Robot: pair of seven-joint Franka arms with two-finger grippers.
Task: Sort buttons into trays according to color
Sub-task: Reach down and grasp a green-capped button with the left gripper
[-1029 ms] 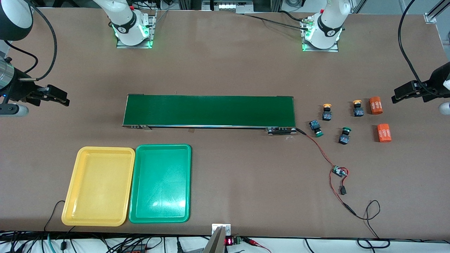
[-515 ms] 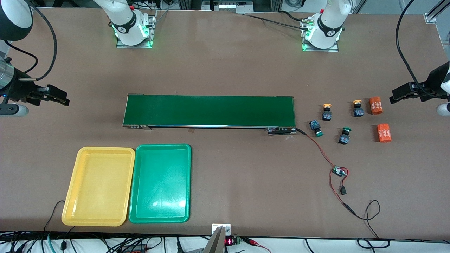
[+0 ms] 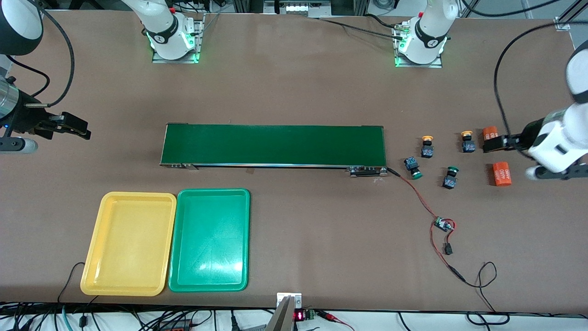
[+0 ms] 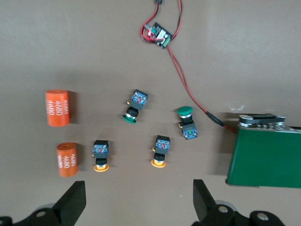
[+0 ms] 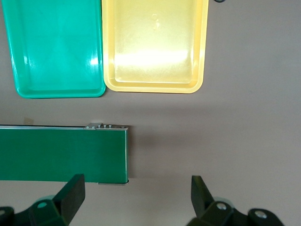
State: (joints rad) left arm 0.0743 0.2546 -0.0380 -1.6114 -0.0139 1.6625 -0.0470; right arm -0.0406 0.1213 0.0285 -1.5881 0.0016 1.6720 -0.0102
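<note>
Four buttons (image 3: pixel 427 146), two trays (image 3: pixel 128 243), two orange cylinders (image 3: pixel 501 174)

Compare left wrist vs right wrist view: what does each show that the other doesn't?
Left wrist only: four buttons, two yellow-capped and two green-capped, two orange cylinders, a small circuit board with red wires, and the open left gripper.

Right wrist only: the yellow tray and green tray, side by side, both holding nothing, and the open right gripper.

Both: an end of the green conveyor belt and brown tabletop.
</note>
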